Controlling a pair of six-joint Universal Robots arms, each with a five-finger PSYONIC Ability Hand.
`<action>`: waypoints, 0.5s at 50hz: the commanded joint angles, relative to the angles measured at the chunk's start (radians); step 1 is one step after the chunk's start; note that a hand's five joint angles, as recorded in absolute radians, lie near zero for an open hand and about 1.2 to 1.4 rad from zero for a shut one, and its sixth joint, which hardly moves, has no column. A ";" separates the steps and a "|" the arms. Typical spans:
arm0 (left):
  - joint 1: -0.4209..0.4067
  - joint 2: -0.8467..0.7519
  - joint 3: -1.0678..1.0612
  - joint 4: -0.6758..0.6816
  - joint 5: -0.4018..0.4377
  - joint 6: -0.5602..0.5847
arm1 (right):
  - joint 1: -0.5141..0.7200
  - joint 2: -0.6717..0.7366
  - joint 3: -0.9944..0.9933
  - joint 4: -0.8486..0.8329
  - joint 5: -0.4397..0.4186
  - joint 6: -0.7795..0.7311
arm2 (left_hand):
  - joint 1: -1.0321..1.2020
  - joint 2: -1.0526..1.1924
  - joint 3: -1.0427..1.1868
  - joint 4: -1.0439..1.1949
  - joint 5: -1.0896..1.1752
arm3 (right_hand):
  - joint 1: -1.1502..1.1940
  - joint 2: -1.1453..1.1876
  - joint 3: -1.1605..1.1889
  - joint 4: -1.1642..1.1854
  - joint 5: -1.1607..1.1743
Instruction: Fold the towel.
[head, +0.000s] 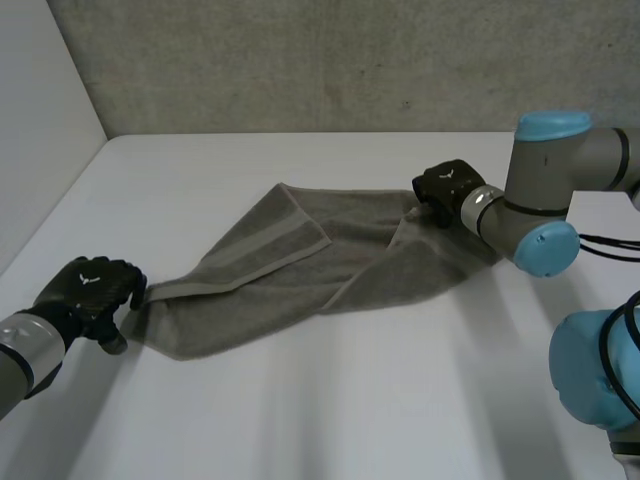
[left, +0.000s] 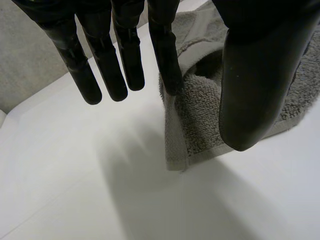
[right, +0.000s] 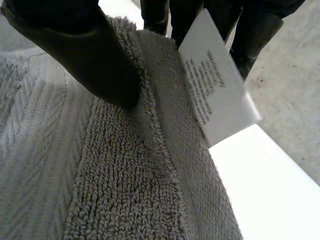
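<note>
Towel (head: 300, 270) on table (head: 350, 400), head view: stretched slantwise, part rumpled, left hand (head: 85, 290) at near end, right hand (head: 445, 185) at far end.

Left wrist view: one finger (left: 167, 60) and thumb (left: 260, 75) nip corner, other fingers straight and free. Grip looks thin, so lift gently.

Right wrist view: thumb (right: 85, 45) clamps edge against fingers beside label (right: 215, 95), looks firm.

Advice: raise both ends level, hold cloth taut, bring one end over other, match edges before letting go.

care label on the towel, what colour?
The care label is white with dark print, at the towel edge. It shows best in the right wrist view.
</note>
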 joint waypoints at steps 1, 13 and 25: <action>0.001 -0.005 0.021 -0.001 0.001 -0.002 | -0.010 -0.076 0.044 0.010 -0.010 0.071 | -0.024 -0.035 -0.041 -0.045 -0.010 | 0.111 0.106 0.062 0.057 0.091; -0.005 -0.062 0.057 -0.001 0.001 -0.002 | -0.153 -0.277 0.368 -0.077 -0.079 0.212 | -0.021 -0.032 -0.038 -0.042 -0.007 | 0.111 0.106 0.062 0.057 0.091; -0.045 -0.097 0.054 -0.005 -0.001 -0.006 | -0.194 -0.426 0.696 -0.272 -0.099 0.233 | -0.003 -0.015 -0.021 -0.025 0.011 | 0.111 0.106 0.062 0.057 0.091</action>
